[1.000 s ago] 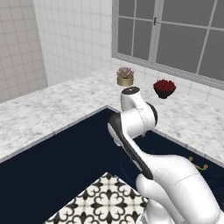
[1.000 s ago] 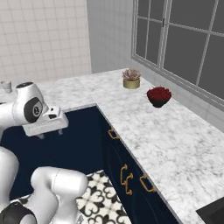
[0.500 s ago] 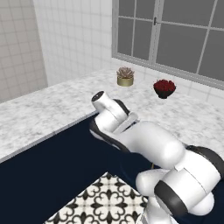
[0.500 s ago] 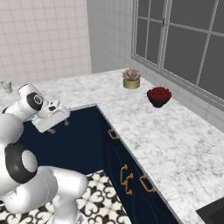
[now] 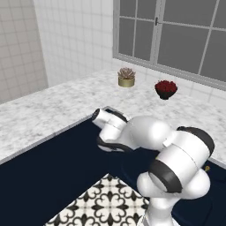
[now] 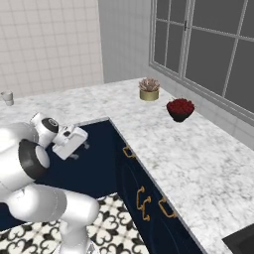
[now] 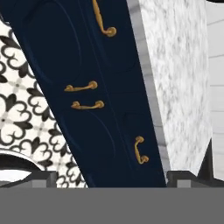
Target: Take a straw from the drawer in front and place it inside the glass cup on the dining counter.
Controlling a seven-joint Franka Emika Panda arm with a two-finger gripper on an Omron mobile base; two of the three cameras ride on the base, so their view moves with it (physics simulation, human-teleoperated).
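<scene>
Figure: search phase, before any grasp. The arm is folded low in front of the navy cabinets, and the claw [image 6: 74,141] hangs beside the corner where two runs of marble tabletop [image 6: 198,163] meet; its jaws stand fully apart and hold nothing. In the hand view the camera is rolled, so the cabinet front runs as a slanted navy band between the patterned floor tiles [image 7: 26,109] and the marble edge. That band carries several brass handles [image 7: 83,87] on panelled fronts; which of them, if any, belongs to the drawer cannot be told from these views, and every front looks shut. The straw is presumably inside a closed drawer. The glass cup [image 6: 7,97] stands far off on the marble at the left edge of the right base view, near the tiled wall. A small potted succulent [image 5: 126,77] and a dark bowl of red berries [image 5: 166,89] sit near the window and play no part. Judged stage: the task has scarcely begun, with the drawer unopened. The next move calls for squaring the claw to the drawer's handle, closing on the bar and pulling straight outward, clear of the neighbouring door handles.
</scene>
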